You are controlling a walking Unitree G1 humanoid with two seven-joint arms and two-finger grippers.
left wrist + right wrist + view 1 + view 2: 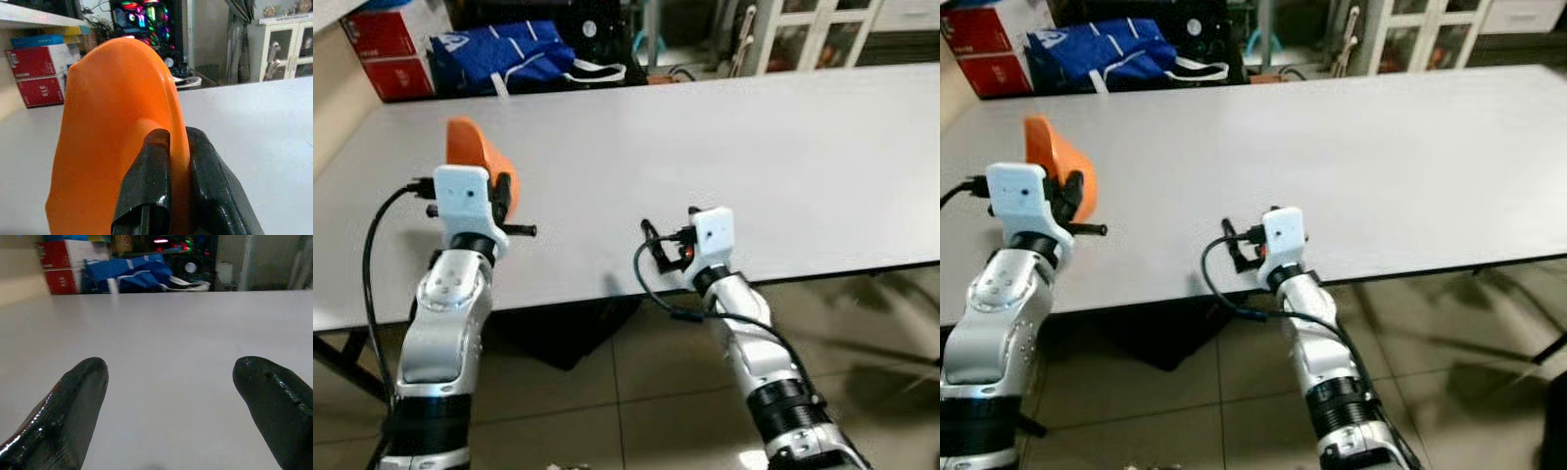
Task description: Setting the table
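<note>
My left gripper (178, 142) is shut on the rim of an orange plate (112, 122), which stands on edge and upright above the left part of the white table (724, 137). From the head, the orange plate (472, 149) rises behind the left wrist block, well back from the table's front edge. My right gripper (171, 377) is open with nothing between its fingers; it sits low over the table's front edge, near the middle (671, 245).
Behind the table's far edge lie a blue bag (509, 54) and red boxes (386, 49); a white cabinet (813, 29) stands at the back right. A dark object (568, 333) lies on the tiled floor under the table.
</note>
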